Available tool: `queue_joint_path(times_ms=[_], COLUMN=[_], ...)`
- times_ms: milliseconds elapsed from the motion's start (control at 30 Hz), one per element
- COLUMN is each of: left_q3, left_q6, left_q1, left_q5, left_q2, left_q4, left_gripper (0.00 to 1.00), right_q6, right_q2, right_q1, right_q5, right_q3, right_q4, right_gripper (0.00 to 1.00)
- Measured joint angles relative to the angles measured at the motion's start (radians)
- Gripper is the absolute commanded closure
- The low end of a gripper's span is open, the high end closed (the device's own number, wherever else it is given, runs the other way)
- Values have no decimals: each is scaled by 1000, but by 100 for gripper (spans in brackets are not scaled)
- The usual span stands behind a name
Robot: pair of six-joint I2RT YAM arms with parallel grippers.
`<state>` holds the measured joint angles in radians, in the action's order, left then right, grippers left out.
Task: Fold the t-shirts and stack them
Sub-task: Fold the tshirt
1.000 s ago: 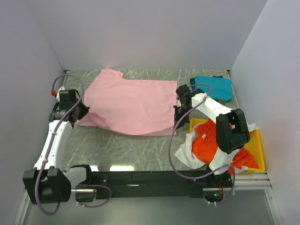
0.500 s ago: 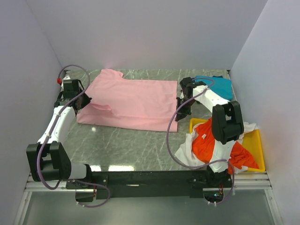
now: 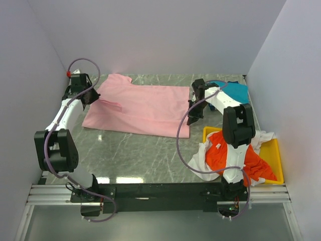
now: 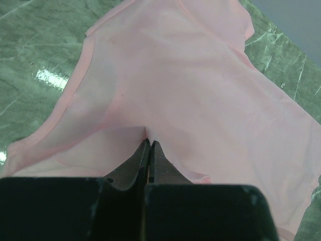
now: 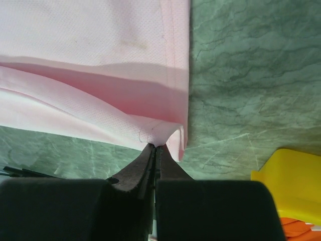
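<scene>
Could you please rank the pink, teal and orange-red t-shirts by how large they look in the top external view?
1. pink t-shirt, spread flat
2. orange-red t-shirt, crumpled
3. teal t-shirt, partly behind the right arm

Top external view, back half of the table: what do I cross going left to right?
left gripper → light pink t-shirt → right gripper → teal-blue t-shirt. Both grippers are shut on the pink shirt's edges. The yellow tray lies nearer, so it is left out.

right end effector (image 5: 154,146), tips pinched together on the folded lower corner of the light pink t-shirt (image 5: 90,55), above the green marbled tabletop (image 5: 241,75); yellow tray (image 5: 296,175) corner at lower right, orange-red cloth (image 5: 301,228) at its edge.
</scene>
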<state>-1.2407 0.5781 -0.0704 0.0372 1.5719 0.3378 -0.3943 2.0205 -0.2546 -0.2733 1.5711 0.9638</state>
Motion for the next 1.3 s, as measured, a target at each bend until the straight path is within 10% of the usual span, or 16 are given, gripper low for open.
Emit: queue_joint_path(times_ms=[500, 567, 733, 1300], left_q3=[-78, -95, -140, 20], left_q6=[-17, -17, -17, 11], left_q1=[0, 0, 0, 0], left_q5=[-8, -8, -5, -24], left_q2=[113, 138, 194, 116], left_q4=[13, 18, 32, -24], left_gripper=[100, 85, 19, 7], right_q6=[11, 11, 6, 9], right_q2=[98, 106, 112, -68], right_q1=[20, 20, 21, 11], right_q5=[4, 4, 3, -60], right_q3=[98, 105, 127, 75], right_q4=[18, 19, 28, -29], right_gripper=[100, 98, 38, 33])
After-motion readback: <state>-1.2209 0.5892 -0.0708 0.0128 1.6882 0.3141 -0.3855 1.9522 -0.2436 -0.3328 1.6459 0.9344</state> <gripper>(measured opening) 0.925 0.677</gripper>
